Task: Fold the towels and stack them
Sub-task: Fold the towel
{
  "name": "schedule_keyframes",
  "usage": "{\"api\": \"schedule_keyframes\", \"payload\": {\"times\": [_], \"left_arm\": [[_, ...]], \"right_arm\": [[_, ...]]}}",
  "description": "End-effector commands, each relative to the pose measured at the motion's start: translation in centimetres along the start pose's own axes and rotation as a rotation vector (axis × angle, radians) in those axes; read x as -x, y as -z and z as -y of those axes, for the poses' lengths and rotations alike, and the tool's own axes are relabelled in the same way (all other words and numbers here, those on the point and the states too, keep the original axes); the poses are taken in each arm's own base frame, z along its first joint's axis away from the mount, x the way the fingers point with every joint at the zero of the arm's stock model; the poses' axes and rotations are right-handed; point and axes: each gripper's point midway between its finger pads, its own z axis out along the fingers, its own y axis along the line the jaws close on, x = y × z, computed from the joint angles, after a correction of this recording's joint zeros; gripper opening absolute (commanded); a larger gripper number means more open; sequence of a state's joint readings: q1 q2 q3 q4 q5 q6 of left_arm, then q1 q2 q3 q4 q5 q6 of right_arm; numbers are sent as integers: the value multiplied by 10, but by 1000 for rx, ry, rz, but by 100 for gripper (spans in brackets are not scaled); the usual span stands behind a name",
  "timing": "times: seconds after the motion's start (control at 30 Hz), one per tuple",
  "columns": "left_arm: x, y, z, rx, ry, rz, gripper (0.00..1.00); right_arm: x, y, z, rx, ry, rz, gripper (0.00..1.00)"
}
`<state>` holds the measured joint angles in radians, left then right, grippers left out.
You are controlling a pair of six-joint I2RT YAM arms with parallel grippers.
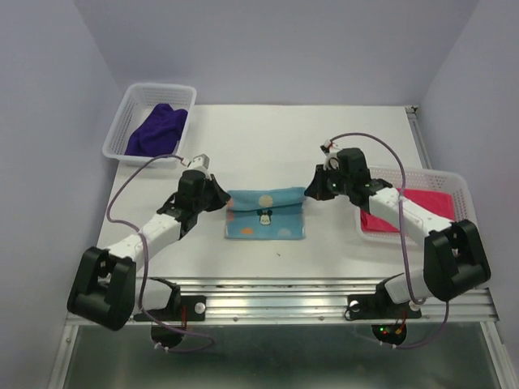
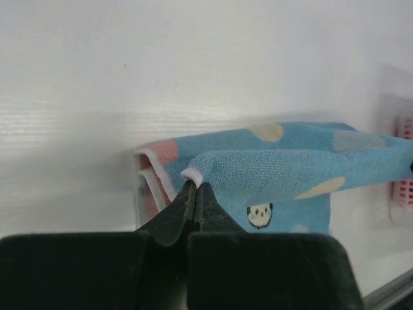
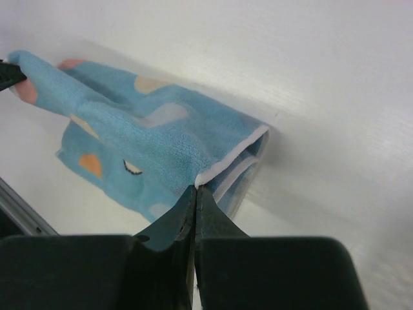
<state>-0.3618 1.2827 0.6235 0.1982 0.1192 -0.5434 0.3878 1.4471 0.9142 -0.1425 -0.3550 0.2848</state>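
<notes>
White bench (image 1: 324, 138) under pale lilac walls, and in the middle of it lies the light blue towel (image 1: 265, 217), flat on the surface apart from its far edge. My left claw (image 1: 226, 198) is closed on the far left corner and my right claw (image 1: 307, 193) on the far right corner. On both wrist views the jaws meet, with only the white-piped hem pinched at the tips.

From what I see, this cloth will handle as light, limp terry with no stiffness of its own. The edge between my two grips rises in a soft ridge while the rest sags back onto the bench. A second hemmed layer shows under each pinched corner, so I judge the towel is already doubled and that I hold only the top layer.

The hem is the right place to bite. The piping is thicker than the pile and gives the thin tips something to catch. The hold is shallow, though, so a quick pull could slide the corner out. Terry also clings to itself, so the lower layer may drag along and skew the fold. I would keep the edge lightly taut between both claws and move them evenly.

The dark purple towel (image 1: 156, 130) sits heaped in the left basket (image 1: 118, 130). The pink-red towel (image 1: 430, 203) lies in the right basket (image 1: 458, 182), partly under my right arm. I cannot find an orange one in any view.
</notes>
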Motion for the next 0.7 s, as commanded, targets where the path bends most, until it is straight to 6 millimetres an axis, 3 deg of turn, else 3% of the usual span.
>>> {"api": "schedule_keyframes", "payload": {"times": [0.0,0.13,0.3,0.53,0.57,0.67], "left_arm": [[0,29,22,-104,25,82,0],[-32,44,8,-107,62,64,0],[-61,46,-4,-95,98,17,0],[-79,44,-16,-45,115,-35,0],[-81,44,-18,-38,117,-43,1],[-89,45,-21,-14,129,-86,21]], "right_arm": [[-8,20,-24,93,-11,57,1],[-34,30,-32,130,-35,30,1],[-71,30,-37,153,-61,-25,1],[-94,22,-30,112,-96,-68,1],[-89,20,-31,117,-92,-46,1],[-92,18,-27,94,-103,-60,13]]}}
